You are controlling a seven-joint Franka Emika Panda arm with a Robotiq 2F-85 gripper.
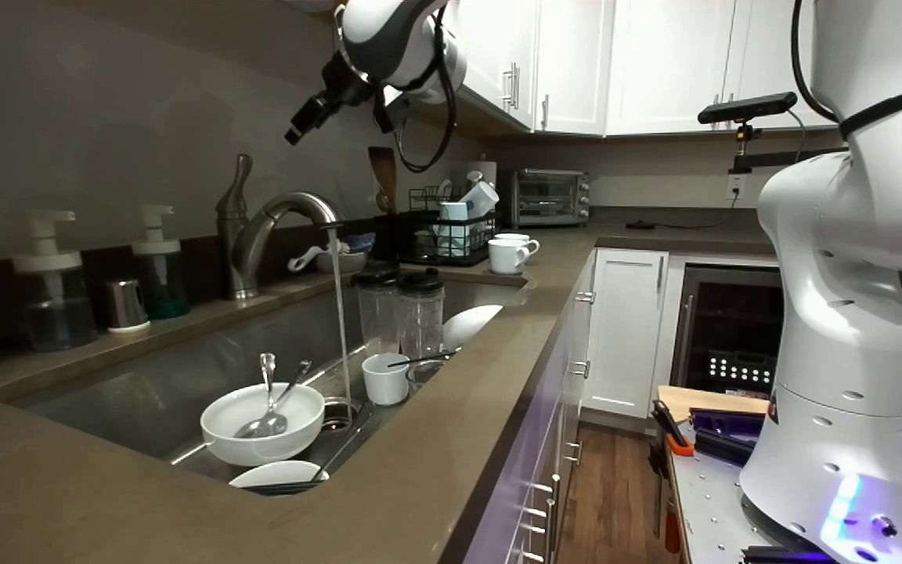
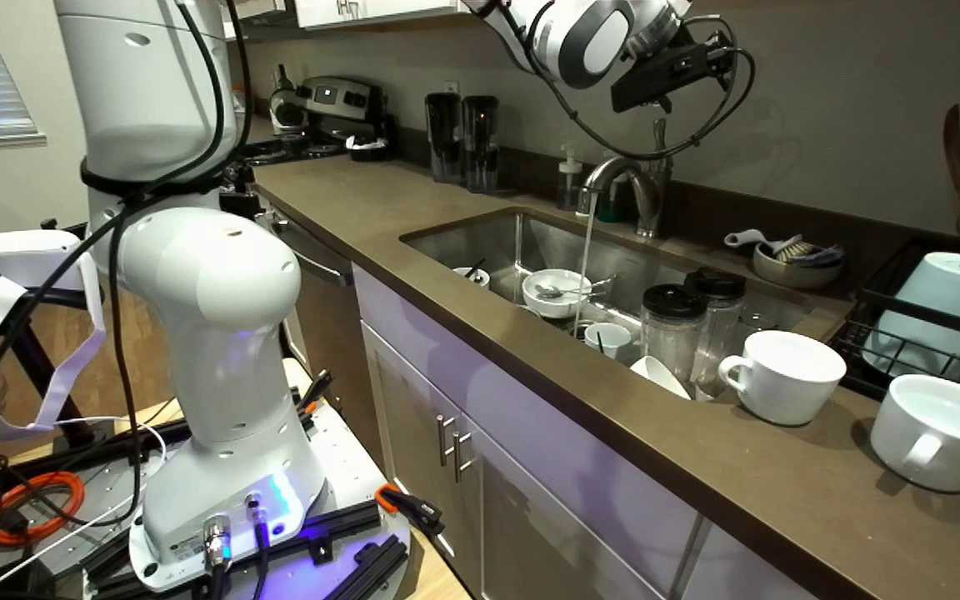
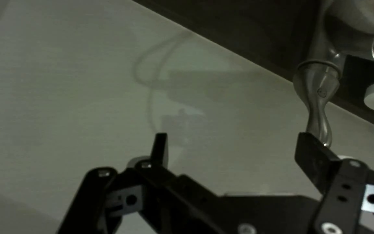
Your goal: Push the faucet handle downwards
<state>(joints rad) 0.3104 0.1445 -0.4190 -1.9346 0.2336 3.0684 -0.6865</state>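
Observation:
The faucet handle is a slim brushed-metal lever standing upright on the faucet's base body. It also shows in an exterior view, just below the wrist hardware. In the wrist view the handle is at the right, its tip partly covered by the right finger. My gripper is above the faucet, to the right of the handle in that exterior view, apart from it. In the wrist view the gripper is wide open, with nothing between its fingers. The arched spout runs water into the sink.
Two soap bottles stand beside the faucet. The sink holds a white bowl, cups and lidded clear containers. White mugs and a dish rack stand on the counter. A wall is behind the faucet.

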